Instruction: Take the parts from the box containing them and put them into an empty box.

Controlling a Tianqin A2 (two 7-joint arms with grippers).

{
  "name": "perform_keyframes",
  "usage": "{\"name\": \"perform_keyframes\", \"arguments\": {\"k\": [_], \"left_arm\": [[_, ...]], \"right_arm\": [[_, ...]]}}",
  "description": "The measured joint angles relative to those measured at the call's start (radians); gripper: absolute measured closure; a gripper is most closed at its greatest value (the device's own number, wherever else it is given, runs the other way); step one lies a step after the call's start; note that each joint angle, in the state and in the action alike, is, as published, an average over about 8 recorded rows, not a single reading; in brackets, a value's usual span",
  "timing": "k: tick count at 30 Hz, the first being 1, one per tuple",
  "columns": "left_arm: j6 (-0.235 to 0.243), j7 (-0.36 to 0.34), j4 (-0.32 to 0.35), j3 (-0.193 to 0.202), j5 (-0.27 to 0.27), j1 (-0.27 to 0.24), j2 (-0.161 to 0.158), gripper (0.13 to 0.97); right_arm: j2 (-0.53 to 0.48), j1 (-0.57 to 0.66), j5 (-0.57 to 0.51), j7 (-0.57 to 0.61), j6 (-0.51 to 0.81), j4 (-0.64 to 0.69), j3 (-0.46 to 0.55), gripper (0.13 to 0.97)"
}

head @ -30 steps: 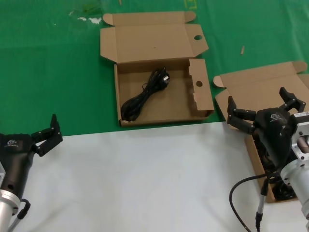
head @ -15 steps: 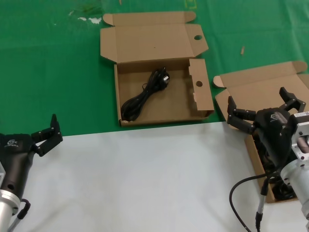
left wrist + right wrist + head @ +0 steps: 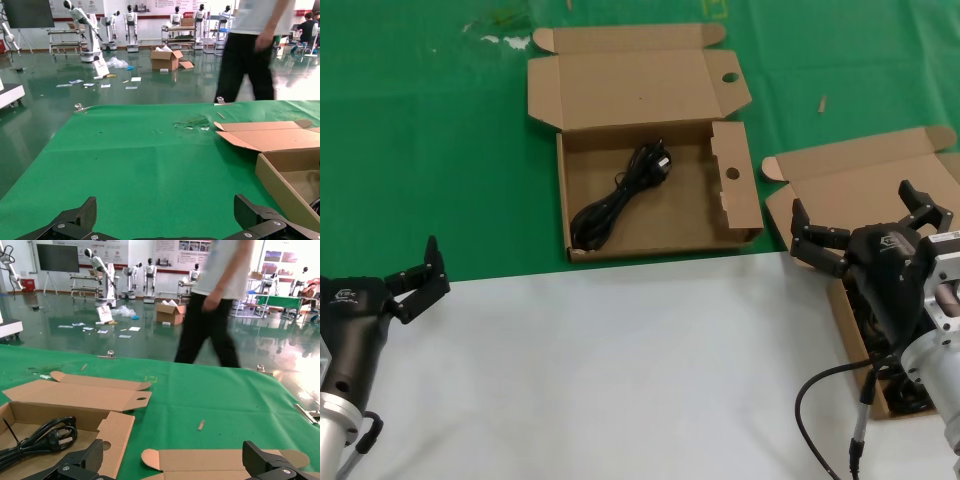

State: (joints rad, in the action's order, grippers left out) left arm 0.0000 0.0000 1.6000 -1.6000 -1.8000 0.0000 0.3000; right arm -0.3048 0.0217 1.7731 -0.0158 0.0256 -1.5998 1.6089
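Note:
The box with round holes in its flaps lies open at the middle back, and one black bundled cord lies in it. The plain box lies open at the right. More black cords show in it, mostly hidden under my right arm. My right gripper is open and empty above that box. My left gripper is open and empty at the front left, apart from both boxes. The right wrist view shows the holed box, its cord and the plain box's lid.
A green cloth covers the back of the table and a white surface the front. A black cable hangs by my right arm. A person walks behind the table.

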Motion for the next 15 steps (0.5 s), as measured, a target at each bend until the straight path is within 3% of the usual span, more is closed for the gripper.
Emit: {"name": "perform_keyframes", "arguments": {"k": [15], "left_arm": [[0.000,0.000,0.000,0.000,0.000,0.000,0.000,0.132]], "right_arm": [[0.000,0.000,0.000,0.000,0.000,0.000,0.000,0.129]]}}
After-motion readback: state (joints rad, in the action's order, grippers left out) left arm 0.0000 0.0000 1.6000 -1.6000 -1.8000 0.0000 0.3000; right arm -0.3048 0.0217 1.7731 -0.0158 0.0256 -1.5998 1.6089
